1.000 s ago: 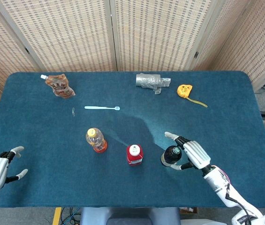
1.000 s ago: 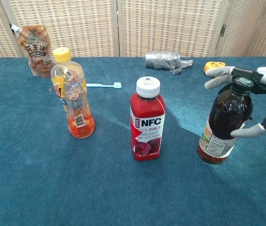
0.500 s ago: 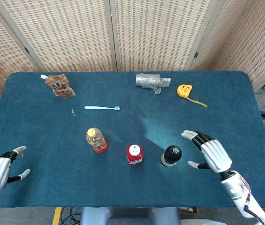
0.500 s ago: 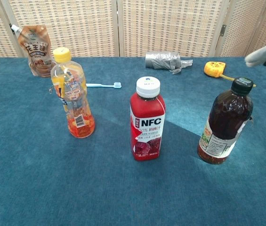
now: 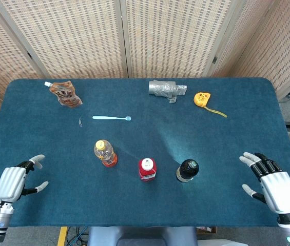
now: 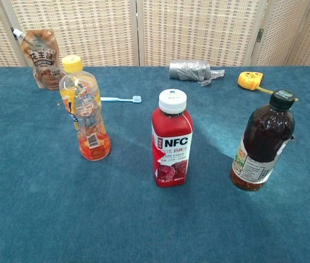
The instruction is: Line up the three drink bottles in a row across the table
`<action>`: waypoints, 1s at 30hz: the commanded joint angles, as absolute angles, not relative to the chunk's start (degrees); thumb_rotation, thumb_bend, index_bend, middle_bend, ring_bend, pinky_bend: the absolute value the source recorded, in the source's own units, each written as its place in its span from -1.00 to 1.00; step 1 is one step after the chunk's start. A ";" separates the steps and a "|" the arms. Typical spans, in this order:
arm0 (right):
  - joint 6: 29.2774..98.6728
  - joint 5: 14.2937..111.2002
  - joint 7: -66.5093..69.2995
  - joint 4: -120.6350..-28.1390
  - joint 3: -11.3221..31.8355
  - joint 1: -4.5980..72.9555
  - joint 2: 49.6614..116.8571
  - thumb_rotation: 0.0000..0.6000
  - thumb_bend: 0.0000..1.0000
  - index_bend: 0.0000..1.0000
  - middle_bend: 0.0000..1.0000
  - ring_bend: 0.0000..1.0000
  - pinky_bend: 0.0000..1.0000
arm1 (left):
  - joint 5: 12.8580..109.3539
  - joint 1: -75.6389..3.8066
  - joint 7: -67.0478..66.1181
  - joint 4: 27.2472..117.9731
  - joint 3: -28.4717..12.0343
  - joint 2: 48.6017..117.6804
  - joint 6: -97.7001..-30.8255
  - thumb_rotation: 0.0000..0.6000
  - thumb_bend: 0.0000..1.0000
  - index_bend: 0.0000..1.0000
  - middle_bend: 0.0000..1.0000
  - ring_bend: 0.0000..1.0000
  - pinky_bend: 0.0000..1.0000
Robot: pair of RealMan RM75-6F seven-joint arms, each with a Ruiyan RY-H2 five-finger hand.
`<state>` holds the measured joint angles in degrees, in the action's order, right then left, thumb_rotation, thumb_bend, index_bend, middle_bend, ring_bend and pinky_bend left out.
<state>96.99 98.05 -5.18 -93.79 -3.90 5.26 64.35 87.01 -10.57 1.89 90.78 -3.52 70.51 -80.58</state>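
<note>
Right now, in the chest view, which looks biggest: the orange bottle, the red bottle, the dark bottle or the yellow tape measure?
1. Orange bottle and dark bottle: too alike to rank
2. Red bottle, slightly shorter
3. Yellow tape measure, smallest, though farthest away
</note>
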 commanded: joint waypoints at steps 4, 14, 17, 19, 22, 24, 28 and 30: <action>98.16 99.42 -1.32 -92.89 -4.49 3.49 62.95 1.00 -0.81 -0.43 -0.48 -0.66 -0.31 | 83.28 -14.10 2.54 94.39 -4.34 70.76 -73.26 1.00 -0.78 -0.62 -0.56 -0.43 -0.25; 97.25 99.90 1.44 -92.97 -3.92 3.10 61.93 1.00 -0.81 -0.43 -0.48 -0.66 -0.31 | 76.41 -18.69 4.82 96.12 -8.46 73.61 -67.17 1.00 -0.78 -1.00 -1.00 -0.95 -0.61; 96.77 99.93 2.10 -93.03 -3.74 3.12 61.75 1.00 -0.81 -0.43 -0.48 -0.66 -0.31 | 75.22 -19.83 5.19 96.39 -9.49 74.26 -66.26 1.00 -0.78 -1.00 -1.00 -0.95 -0.61; 96.53 99.95 2.29 -93.03 -3.61 3.08 61.70 1.00 -0.81 -0.43 -0.48 -0.66 -0.31 | 74.22 -20.60 5.68 96.51 -10.17 74.65 -65.49 1.00 -0.78 -1.00 -1.00 -0.95 -0.61; 96.21 100.08 2.61 -93.06 -3.50 3.02 61.63 1.00 -0.81 -0.43 -0.48 -0.66 -0.31 | 72.67 -21.73 5.74 96.35 -10.93 75.22 -64.20 1.00 -0.78 -1.00 -1.00 -0.95 -0.61; 96.07 100.12 2.63 -93.04 -3.39 2.97 61.65 1.00 -0.81 -0.43 -0.48 -0.66 -0.31 | 71.74 -22.41 5.59 96.14 -11.29 75.64 -63.43 1.00 -0.79 -1.00 -1.00 -0.96 -0.61; 95.67 100.18 2.67 -93.00 -3.20 2.91 61.71 1.00 -0.81 -0.43 -0.48 -0.66 -0.31 | 70.21 -23.72 5.94 95.83 -11.96 76.59 -62.00 1.00 -0.79 -1.00 -1.00 -0.96 -0.61; 95.40 100.12 2.71 -92.98 -3.07 2.91 61.75 1.00 -0.81 -0.43 -0.48 -0.66 -0.31 | 69.61 -24.36 6.62 95.84 -12.31 77.03 -61.23 1.00 -0.79 -1.00 -1.00 -0.96 -0.61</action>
<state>95.41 100.13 2.70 -92.99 -3.10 2.91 61.74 69.87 -24.09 6.35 95.88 -12.11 76.81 -61.52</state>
